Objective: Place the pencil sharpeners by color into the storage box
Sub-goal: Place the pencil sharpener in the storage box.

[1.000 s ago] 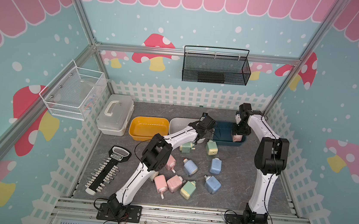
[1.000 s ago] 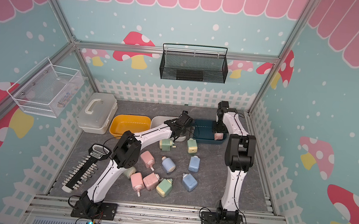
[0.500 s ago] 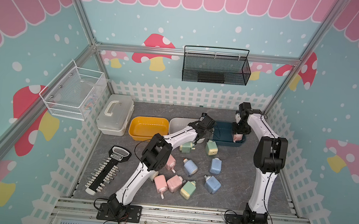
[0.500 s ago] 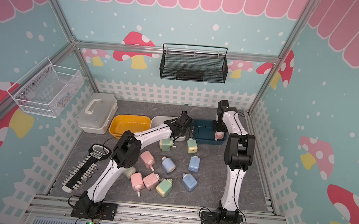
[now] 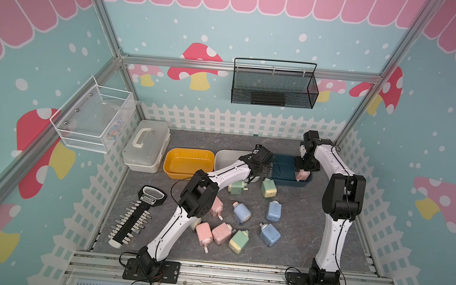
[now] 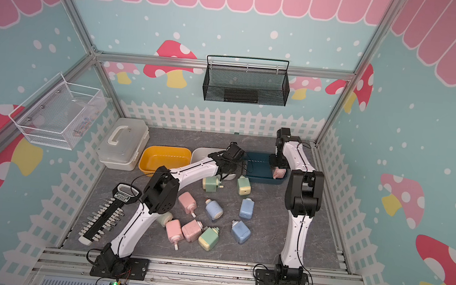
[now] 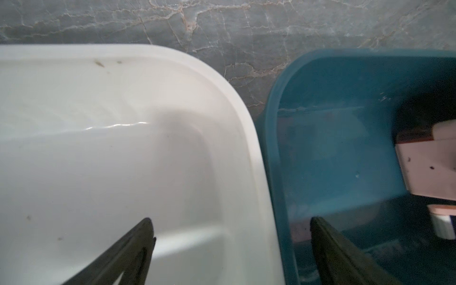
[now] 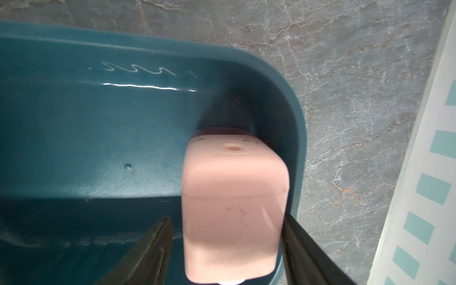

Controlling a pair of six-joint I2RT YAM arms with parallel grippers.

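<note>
pink sharpener (image 8: 234,204) sits in the end corner of the dark teal bin (image 8: 98,111), long axis roughly along the gripper's approach line, hole end toward the wrist camera. right gripper (image 8: 227,218) straddles it with jaws apart: clear gap on one side, other finger at most brushing, so i read it as let go. the way out looks to be straight back along that axis; sideways drift could drag it. left gripper (image 7: 230,219) is wide open and empty, over the seam between white bin (image 7: 74,98) and teal bin. a green sharpener (image 5: 238,186) lies on the tabletop (image 5: 291,240) just in front, so the left arm is nearer.
</note>
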